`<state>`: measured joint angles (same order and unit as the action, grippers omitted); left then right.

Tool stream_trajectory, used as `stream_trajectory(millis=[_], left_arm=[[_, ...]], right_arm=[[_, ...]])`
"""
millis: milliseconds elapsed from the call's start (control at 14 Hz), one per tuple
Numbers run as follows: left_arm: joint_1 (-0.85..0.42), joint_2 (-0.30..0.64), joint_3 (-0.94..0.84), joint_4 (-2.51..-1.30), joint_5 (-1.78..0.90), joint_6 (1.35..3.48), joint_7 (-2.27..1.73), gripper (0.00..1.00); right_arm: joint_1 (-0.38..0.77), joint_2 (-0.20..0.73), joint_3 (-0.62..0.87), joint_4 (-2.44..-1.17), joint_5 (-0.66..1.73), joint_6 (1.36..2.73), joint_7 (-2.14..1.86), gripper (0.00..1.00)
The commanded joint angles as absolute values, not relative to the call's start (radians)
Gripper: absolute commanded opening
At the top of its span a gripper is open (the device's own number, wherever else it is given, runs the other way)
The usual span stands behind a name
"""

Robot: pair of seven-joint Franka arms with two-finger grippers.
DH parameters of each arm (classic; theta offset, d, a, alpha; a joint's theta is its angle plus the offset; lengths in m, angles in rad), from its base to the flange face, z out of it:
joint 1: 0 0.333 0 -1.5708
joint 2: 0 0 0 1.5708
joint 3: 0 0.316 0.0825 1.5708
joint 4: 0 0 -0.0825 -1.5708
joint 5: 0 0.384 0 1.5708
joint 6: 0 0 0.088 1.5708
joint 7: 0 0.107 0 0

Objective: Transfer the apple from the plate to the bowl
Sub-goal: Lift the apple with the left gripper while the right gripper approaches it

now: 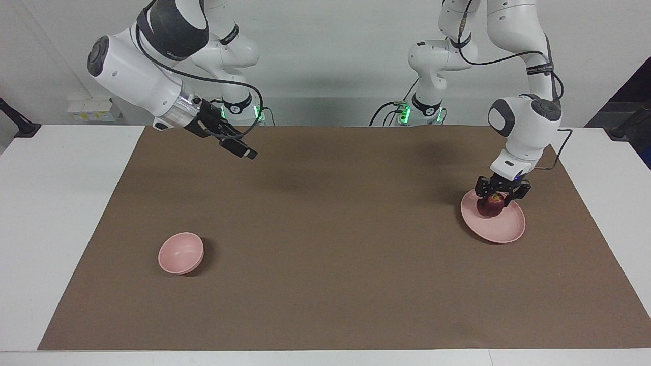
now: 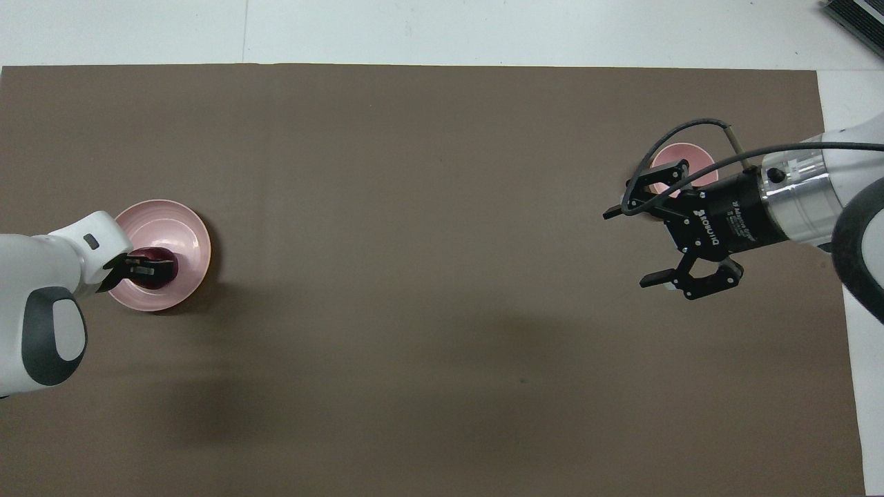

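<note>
The dark red apple [image 1: 490, 206] lies on the flat pink plate [image 1: 503, 226] at the left arm's end of the table. My left gripper [image 1: 501, 195] is down on the plate, right at the apple's top. In the overhead view it [image 2: 141, 268] covers most of the apple [image 2: 166, 268] on the plate [image 2: 179, 228]. The small deep pink bowl [image 1: 180, 252] stands empty at the right arm's end, farther from the robots than the plate. My right gripper [image 1: 244, 151] waits open and empty in the air. In the overhead view it [image 2: 627, 247] partly covers the bowl [image 2: 690, 157].
A brown mat [image 1: 325, 254] covers most of the white table [image 1: 61, 229]. The plate and the bowl are the only things on it. A dark object [image 2: 856, 17] shows at the corner of the overhead view, off the mat.
</note>
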<state>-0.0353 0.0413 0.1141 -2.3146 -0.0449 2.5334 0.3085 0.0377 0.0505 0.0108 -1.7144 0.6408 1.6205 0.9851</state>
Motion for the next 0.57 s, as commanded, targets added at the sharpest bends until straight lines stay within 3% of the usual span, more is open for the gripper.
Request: stream_trajectory(millis=[0,143,500], left_arm=[[-0.032,0.061,0.114,-2.281,-0.054,2.545,0.331,0.12],[-0.037,0.052,0.112,-2.241,-0.052,2.531,0.33,0.02],[-0.06,0.029,0.091,-2.189,-0.055,2.499,0.313,0.03]], right_arm=[[0.032,0.063,0.015,-1.762,0.774,1.655,1.026,1.0],[0.075,0.069,0.015,-1.792,0.805,1.692,1.032,1.0],[0.161,0.067,0.015,-1.881,0.948,1.874,1.098,1.0]])
